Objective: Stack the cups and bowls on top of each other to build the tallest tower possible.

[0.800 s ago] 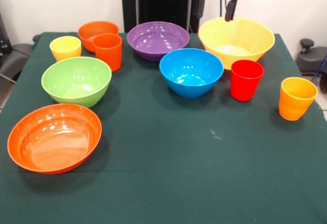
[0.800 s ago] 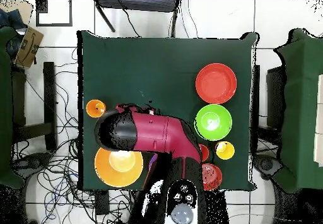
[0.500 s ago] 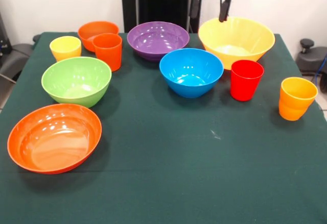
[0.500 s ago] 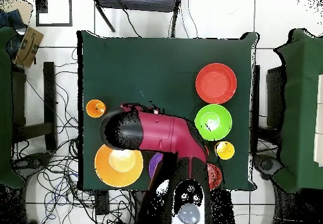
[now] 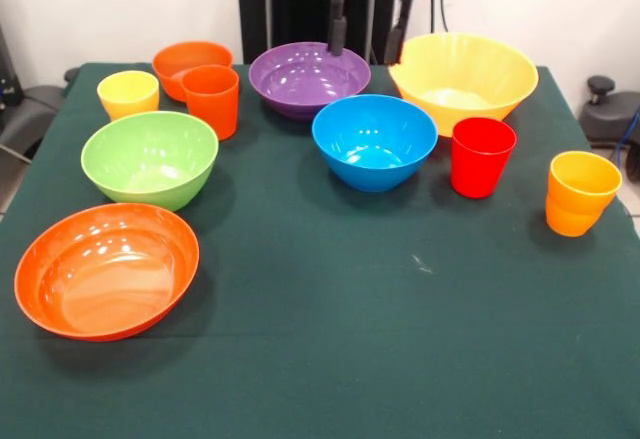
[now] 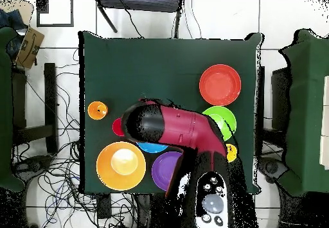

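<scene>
My gripper (image 5: 368,35) hangs open and empty at the back of the table, above the gap between the purple bowl (image 5: 309,77) and the large yellow bowl (image 5: 463,79), behind the blue bowl (image 5: 374,141). Every piece stands apart on the cloth. The green bowl (image 5: 150,159) and the wide shallow orange bowl (image 5: 105,271) are at the left. A small orange bowl (image 5: 185,59), a pale yellow cup (image 5: 128,94) and an orange cup (image 5: 211,99) sit at the back left. The red cup (image 5: 482,156) and the amber cup (image 5: 581,192) are at the right.
From overhead the red arm (image 6: 183,128) covers the blue bowl (image 6: 153,148) and most of the red cup (image 6: 117,126). The yellow bowl (image 6: 121,166), purple bowl (image 6: 166,171), amber cup (image 6: 97,110) and wide orange bowl (image 6: 220,84) show. Dark green cloth (image 5: 400,339) covers the table.
The gripper has swung from above the yellow bowl to the left in the front view, toward the purple bowl, and dropped lower. No cup or bowl has moved.
</scene>
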